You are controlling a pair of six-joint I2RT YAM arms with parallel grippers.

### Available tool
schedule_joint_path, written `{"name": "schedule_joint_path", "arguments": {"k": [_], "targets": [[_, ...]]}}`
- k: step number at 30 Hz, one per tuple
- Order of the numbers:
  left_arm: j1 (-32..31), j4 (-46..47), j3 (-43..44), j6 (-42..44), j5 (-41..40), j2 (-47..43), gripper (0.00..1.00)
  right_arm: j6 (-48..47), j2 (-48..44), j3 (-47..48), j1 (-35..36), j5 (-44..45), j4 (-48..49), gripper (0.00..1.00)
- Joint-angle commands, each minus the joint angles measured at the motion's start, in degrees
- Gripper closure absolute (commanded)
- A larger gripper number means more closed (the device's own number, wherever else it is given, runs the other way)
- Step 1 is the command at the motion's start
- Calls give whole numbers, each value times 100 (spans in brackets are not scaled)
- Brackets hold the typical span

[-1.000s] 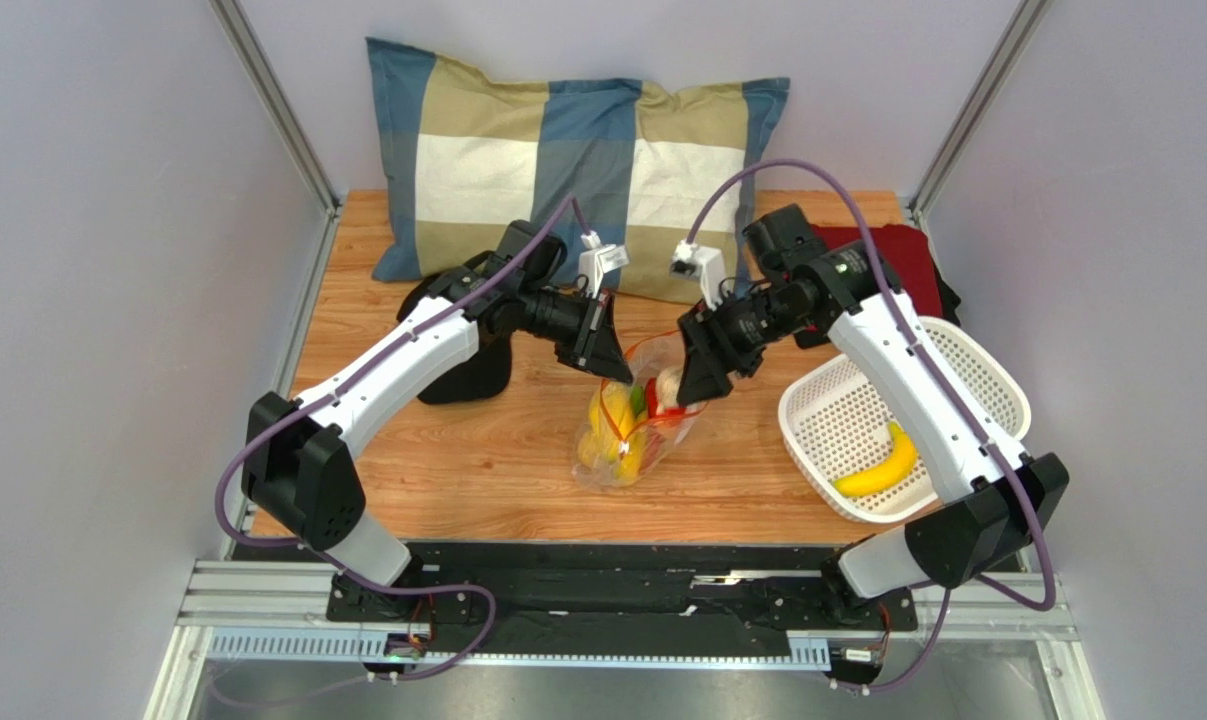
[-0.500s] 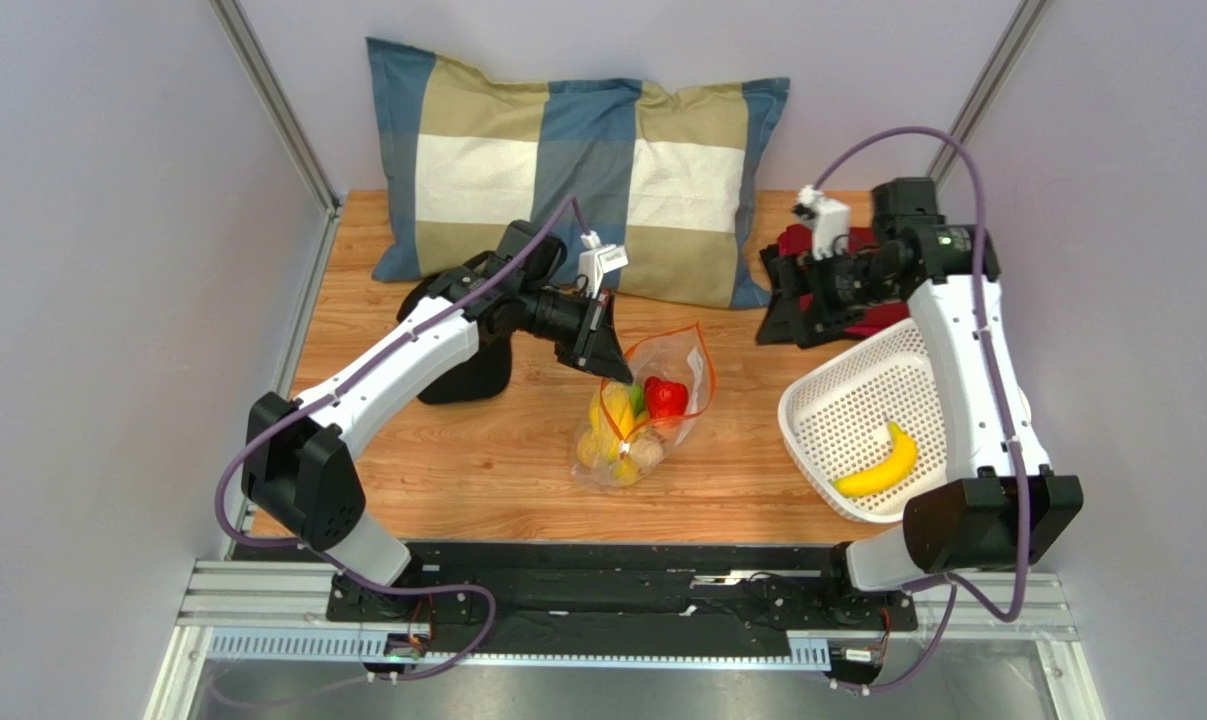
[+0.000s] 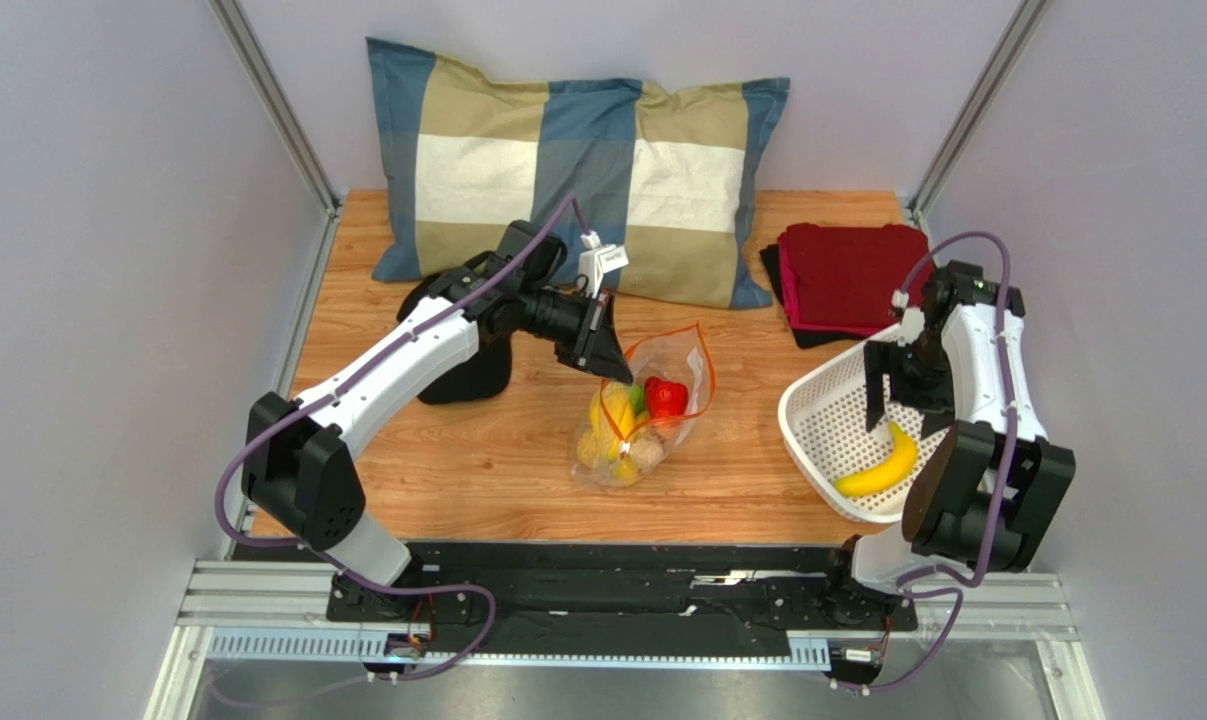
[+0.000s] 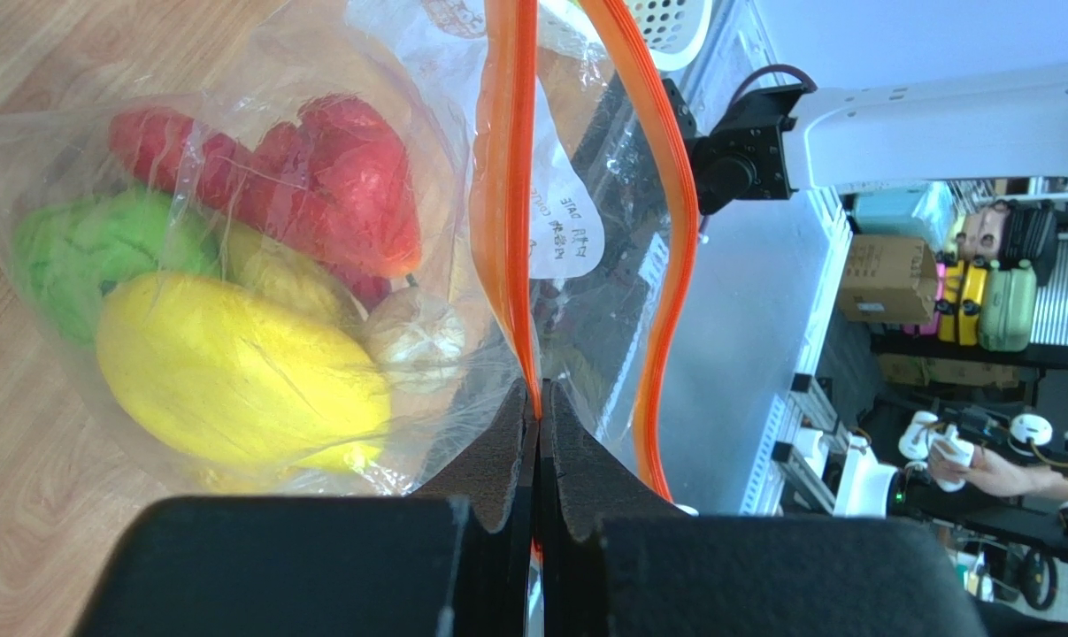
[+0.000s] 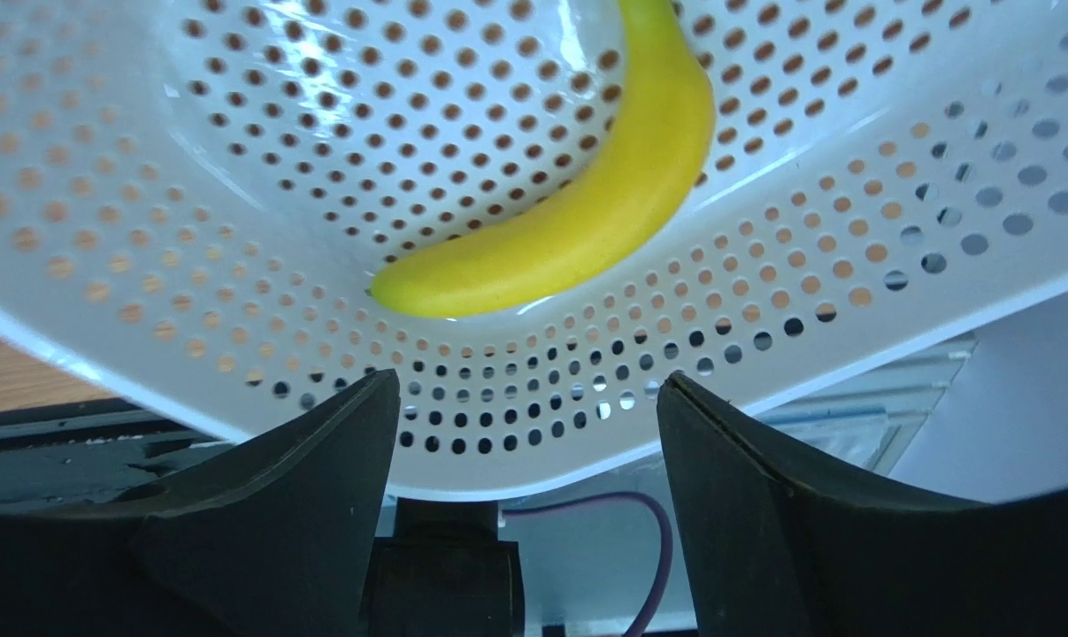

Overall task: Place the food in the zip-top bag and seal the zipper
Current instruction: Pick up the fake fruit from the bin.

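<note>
The clear zip-top bag point(image 3: 647, 413) lies on the wood table with its mouth gaping. Inside it I see a red piece point(image 4: 353, 199), a green piece point(image 4: 80, 252), a large yellow piece point(image 4: 233, 378) and a small beige one point(image 4: 413, 339). My left gripper point(image 3: 612, 365) point(image 4: 539, 398) is shut on one side of the orange zipper point(image 4: 510, 199); the other side point(image 4: 672, 199) hangs free. The yellow banana point(image 3: 880, 462) point(image 5: 566, 219) lies in the white perforated basket point(image 3: 812, 398). My right gripper point(image 3: 875, 417) point(image 5: 526, 398) hovers open above it, holding nothing.
A blue and beige checked pillow point(image 3: 579, 165) leans at the back. A folded dark red cloth point(image 3: 850, 270) lies behind the basket. A black object point(image 3: 467, 375) sits under my left arm. The basket point(image 5: 233, 199) stands near the right front table edge.
My right gripper left the bag's mouth, swung to the back right and came down over the basket with its jaws apart. The left gripper and the bag stayed put.
</note>
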Motion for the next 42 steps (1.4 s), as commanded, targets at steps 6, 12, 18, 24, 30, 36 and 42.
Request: {"name": "schedule_joint_path", "arguments": {"k": [6,12,18,24,30,36,42], "targets": [[30,298,-159,81,69,-259,100,640,579,-562,-605,1368,1057,21],[30,298,-133,81,78,-198,100,631,1405,-571,-869,1034,1180,22],[38,184,-45,151,42,-162,100,693,1862,-422,-896,629,1321,30],[30,105,-10,187,16,-180,100,702,2082,-97,-896,480,1269,49],[30,43,34,231,-10,-206,100,597,1829,298,-887,-46,918,81],[30,17,25,239,-10,-241,100,474,1056,1563,-826,-1478,153,100],[30,8,34,204,-28,-206,100,736,106,2575,166,-2421,230,100]]}}
